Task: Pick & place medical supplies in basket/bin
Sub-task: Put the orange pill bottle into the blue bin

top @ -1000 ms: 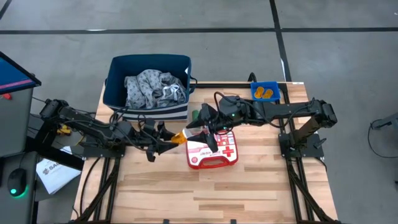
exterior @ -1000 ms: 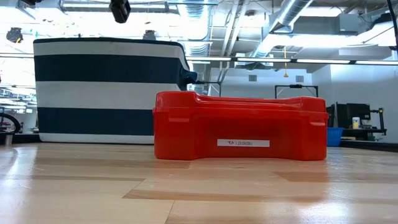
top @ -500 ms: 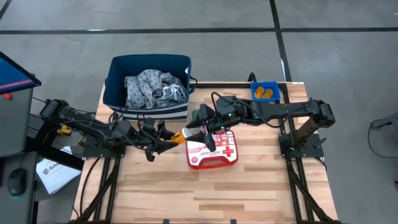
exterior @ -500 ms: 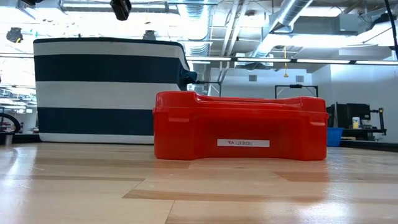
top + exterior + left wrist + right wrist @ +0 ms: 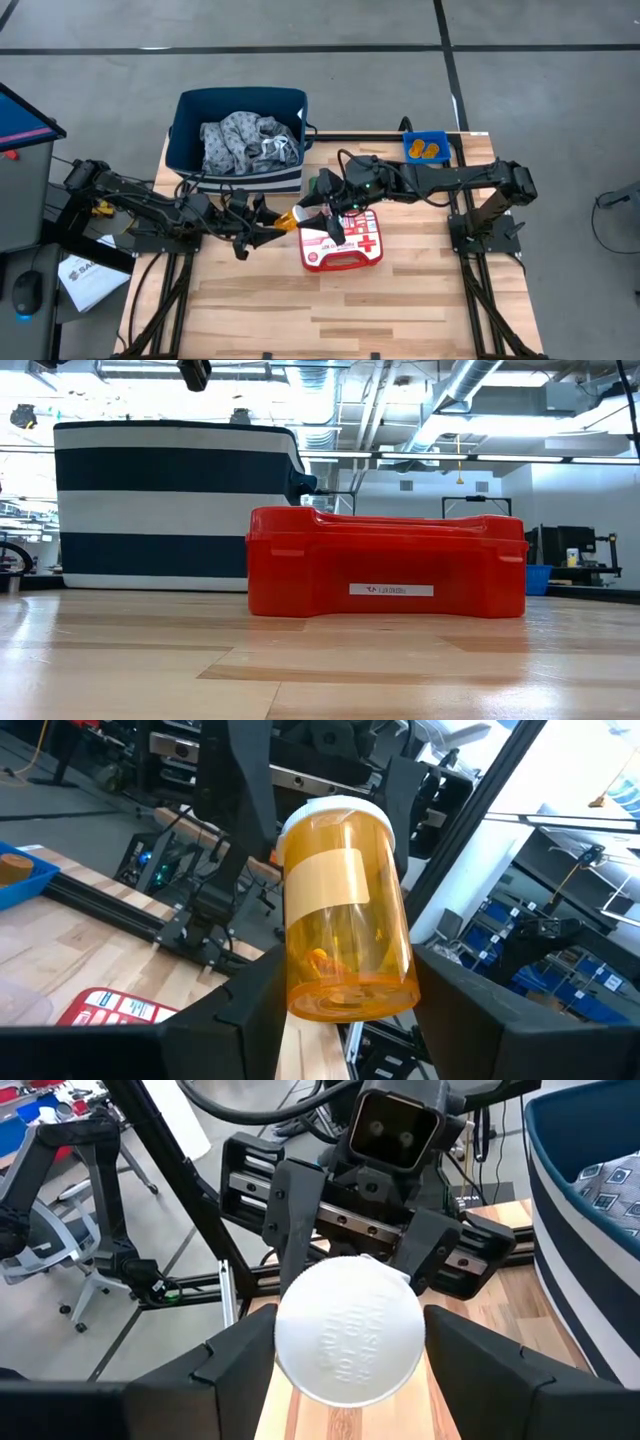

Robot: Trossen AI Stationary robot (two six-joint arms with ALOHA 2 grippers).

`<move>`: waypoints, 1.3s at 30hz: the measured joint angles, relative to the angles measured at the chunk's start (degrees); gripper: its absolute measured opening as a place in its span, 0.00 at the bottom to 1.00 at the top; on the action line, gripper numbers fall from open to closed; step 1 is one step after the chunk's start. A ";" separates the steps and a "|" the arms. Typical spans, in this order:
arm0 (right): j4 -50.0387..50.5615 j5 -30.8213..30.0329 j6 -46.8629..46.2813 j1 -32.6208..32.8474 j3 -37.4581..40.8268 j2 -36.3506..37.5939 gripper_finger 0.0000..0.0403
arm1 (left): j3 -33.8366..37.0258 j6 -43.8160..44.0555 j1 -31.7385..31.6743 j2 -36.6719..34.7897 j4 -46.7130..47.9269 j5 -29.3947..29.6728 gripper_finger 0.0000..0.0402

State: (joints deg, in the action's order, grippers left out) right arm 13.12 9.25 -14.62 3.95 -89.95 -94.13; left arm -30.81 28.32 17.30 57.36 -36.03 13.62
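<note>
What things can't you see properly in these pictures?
- High view: the pill bottle is tiny and squeezed between the left claw and right claw; its label is unreadable.
- Low view: the red case hides the table behind it; no claws show.
- Basket: the cloth covers whatever lies underneath.

A white ribbed bottle cap (image 5: 349,1330) faces the camera between the right tool's (image 5: 345,1375) two dark fingers (image 5: 235,1370), spread apart. Behind it the left tool (image 5: 350,1270) grips the bottle (body hidden). The navy basket (image 5: 590,1210) stands beside, on the wooden worktop (image 5: 520,1310).
</note>
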 joint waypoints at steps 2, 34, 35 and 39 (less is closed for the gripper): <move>0.07 0.00 0.01 0.02 0.00 0.00 0.61 | 0.00 0.00 0.00 0.00 0.03 -0.01 0.46; 0.88 -0.26 -0.38 0.02 -0.98 -0.11 0.53 | -0.22 -0.02 -0.02 -0.09 3.17 0.03 0.46; 0.86 -0.34 -0.19 0.00 -1.16 -0.11 0.53 | -0.24 -0.12 -0.02 -0.13 3.17 0.03 0.46; 2.41 -0.35 0.20 -0.35 -2.07 -0.11 0.53 | -0.25 -1.05 -0.06 -0.11 3.52 0.16 0.46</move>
State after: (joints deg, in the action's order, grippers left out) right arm 15.53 8.91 -14.42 3.60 -92.02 -94.24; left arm -31.06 27.27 17.24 57.25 -32.51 13.78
